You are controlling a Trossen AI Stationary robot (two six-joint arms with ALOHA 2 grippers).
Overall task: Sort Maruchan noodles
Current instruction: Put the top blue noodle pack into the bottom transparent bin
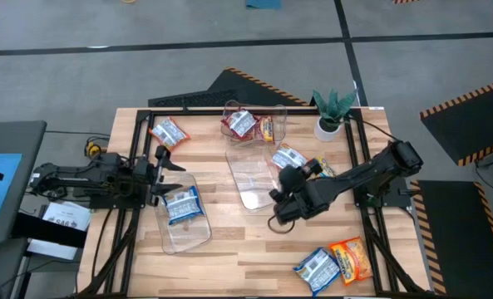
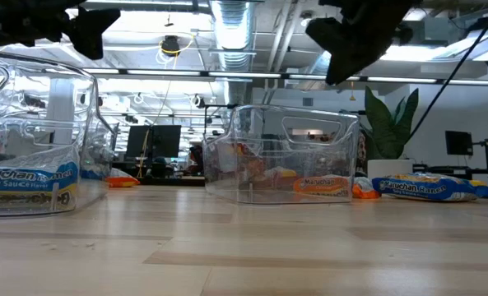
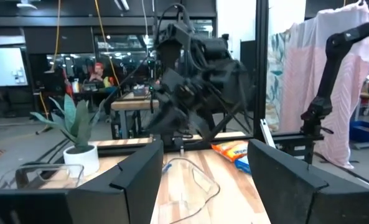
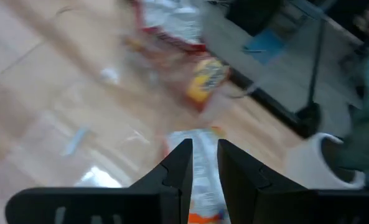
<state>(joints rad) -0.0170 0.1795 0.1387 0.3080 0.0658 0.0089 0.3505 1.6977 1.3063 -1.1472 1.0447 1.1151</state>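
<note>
Maruchan noodle packets lie flat about the table: a blue-and-white one (image 1: 289, 158) (image 2: 416, 187) by the plant, a red-and-white one (image 1: 168, 131) at the far left, and a blue one (image 1: 317, 267) and an orange one (image 1: 350, 257) at the near right. One blue packet (image 1: 182, 204) lies in the left clear bin (image 1: 184, 218). Red and orange packets lie in the far bin (image 1: 254, 124) (image 2: 285, 156). My right gripper (image 1: 289, 173) (image 4: 203, 162) hovers above the blue-and-white packet, with a narrow gap between its fingers and nothing in it. My left gripper (image 1: 165, 170) (image 3: 203, 180) waits open at the table's left edge.
A third clear bin (image 1: 253, 178) stands mid-table beside my right gripper. A potted plant (image 1: 331, 112) stands at the far right. Black frame rails (image 1: 134, 166) run along the table's edges. Bare wood lies along the near middle.
</note>
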